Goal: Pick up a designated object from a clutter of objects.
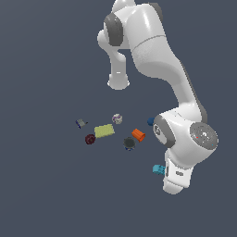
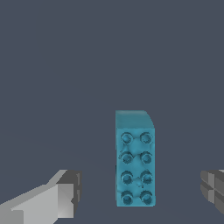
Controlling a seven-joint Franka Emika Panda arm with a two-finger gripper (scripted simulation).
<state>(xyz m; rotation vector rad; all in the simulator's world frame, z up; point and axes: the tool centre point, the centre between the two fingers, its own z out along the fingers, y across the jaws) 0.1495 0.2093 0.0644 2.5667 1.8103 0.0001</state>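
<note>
The designated object is a cyan block [image 2: 135, 159] with two rows of studs, lying on the dark floor. My gripper [image 2: 140, 194] is open. The block sits between the two grey fingertips [image 2: 65, 197], with a gap on each side and no contact. In the exterior view only one end of the cyan block [image 1: 158, 169] shows beside the arm's white hand [image 1: 177, 178], which hides the fingers. The block lies apart from the clutter of objects [image 1: 115, 132], toward the exterior view's lower right.
The clutter holds a yellow-green slab [image 1: 104, 131], an orange cylinder [image 1: 138, 135], a dark grey round piece [image 1: 129, 143], a dark red ball [image 1: 90, 139], a whitish ball [image 1: 117, 119], a small grey-blue piece [image 1: 81, 123] and a dark blue ball [image 1: 151, 121] beside the arm.
</note>
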